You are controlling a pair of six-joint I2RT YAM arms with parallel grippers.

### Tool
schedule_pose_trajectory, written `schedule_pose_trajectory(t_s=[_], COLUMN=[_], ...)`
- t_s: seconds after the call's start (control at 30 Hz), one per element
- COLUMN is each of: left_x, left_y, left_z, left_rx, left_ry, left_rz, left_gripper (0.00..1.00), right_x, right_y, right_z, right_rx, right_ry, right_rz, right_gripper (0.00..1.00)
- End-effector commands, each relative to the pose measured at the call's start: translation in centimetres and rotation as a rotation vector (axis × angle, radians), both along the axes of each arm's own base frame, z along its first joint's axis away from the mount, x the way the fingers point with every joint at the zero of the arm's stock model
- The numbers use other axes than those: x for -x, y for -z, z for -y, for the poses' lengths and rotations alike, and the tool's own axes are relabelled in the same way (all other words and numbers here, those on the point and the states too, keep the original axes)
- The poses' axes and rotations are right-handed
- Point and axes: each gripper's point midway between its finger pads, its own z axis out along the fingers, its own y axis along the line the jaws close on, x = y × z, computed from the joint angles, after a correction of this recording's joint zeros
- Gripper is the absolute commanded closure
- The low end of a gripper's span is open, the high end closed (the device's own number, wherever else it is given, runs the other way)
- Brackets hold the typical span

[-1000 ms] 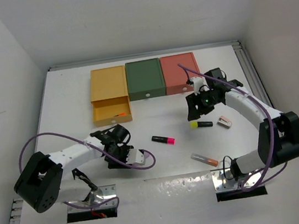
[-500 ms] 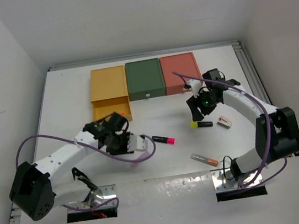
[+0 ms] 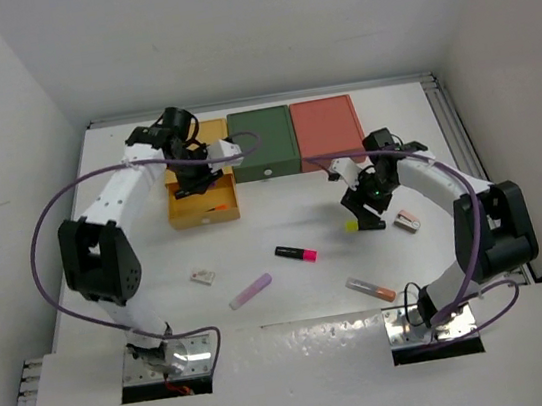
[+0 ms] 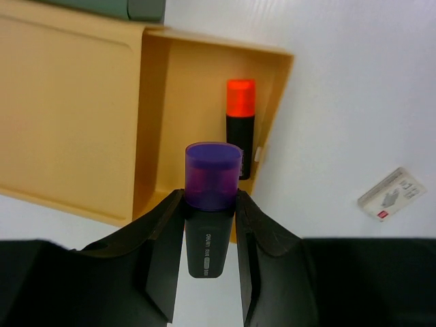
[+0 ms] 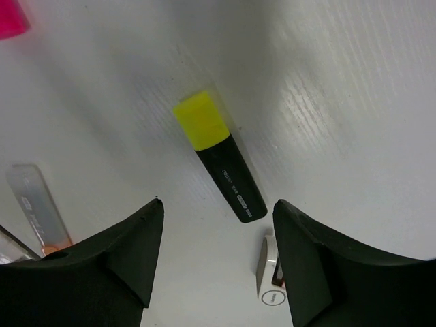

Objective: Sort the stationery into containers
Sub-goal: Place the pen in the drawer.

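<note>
The left gripper (image 4: 211,204) is clamped on a purple-capped marker (image 4: 212,178) and holds it over the front of the mustard yellow box (image 4: 68,102), whose drawer is pulled out. An orange-capped marker (image 4: 240,129) lies inside that drawer. Well to the right of that box, the right gripper (image 5: 218,202) hangs with its jaws apart above a yellow-capped marker (image 5: 216,155) lying on the table (image 5: 340,82).

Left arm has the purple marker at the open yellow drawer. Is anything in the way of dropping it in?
Nothing visible blocks it. The left gripper holds the purple-capped marker at the open yellow drawer. An orange-capped marker lies inside near one wall, with bare floor beside it.
</note>
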Motion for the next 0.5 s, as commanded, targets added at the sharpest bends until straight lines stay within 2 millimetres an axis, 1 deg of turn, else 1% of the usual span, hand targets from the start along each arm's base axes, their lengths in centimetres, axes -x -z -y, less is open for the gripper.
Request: schedule_pose_trajectory(t_s=[0.0, 0.07, 0.1, 0.17, 0.2, 0.27, 0.33, 0.37, 0.43, 0.47], left_x=[-0.8, -2.0, -2.7, -3.4, -3.6, -4.0, -4.3, -4.6, -4.9, -5.0], left_y=[0.8, 1.1, 1.8, 2.1, 2.9, 3.4, 3.9, 4.0, 4.3, 4.5], left_z=[-0.9, -1.2, -1.1, -1.3, -1.2, -1.2, -1.0, -0.9, -0.7, -0.7], left_rx=[0.014, 0.013, 0.012, 0.012, 0.009, 0.008, 0.016, 0.024, 0.029, 0.034], left_ry=[0.026, 0.014, 0.012, 0.008, 0.01, 0.008, 0.009, 0.007, -0.01, -0.02], left_rz=[-0.071, -0.056, -0.057, -0.049, -0.067, -0.073, -0.076, -0.07, -0.073, -0.078], left_gripper=[0.86, 0.86, 0.86, 0.86, 0.86, 0.84, 0.78, 0.72, 0.65, 0.59], right_x=[-0.2, -0.3, -0.3, -0.2, -0.1, -0.2, -0.4, -0.4, -0.2, -0.2], right_y=[0.2, 0.6, 0.8, 1.2, 1.5, 1.7, 2.3, 2.5, 3.1, 3.2], right_z=[0.0, 0.1, 0.1, 0.2, 0.3, 0.4, 0.7, 0.8, 1.0, 0.9], right_rx=[0.024, 0.033, 0.04, 0.05, 0.054, 0.065, 0.079, 0.085, 0.095, 0.098], right_ry=[-0.106, -0.127, -0.135, -0.156, -0.161, -0.174, -0.184, -0.187, -0.197, -0.206], right_rz=[0.04, 0.043, 0.036, 0.022, 0.008, 0.003, 0.001, -0.001, -0.018, -0.023], right_gripper=[0.35, 0.35, 0.35, 0.35, 0.35, 0.35, 0.35, 0.35, 0.36, 0.37])
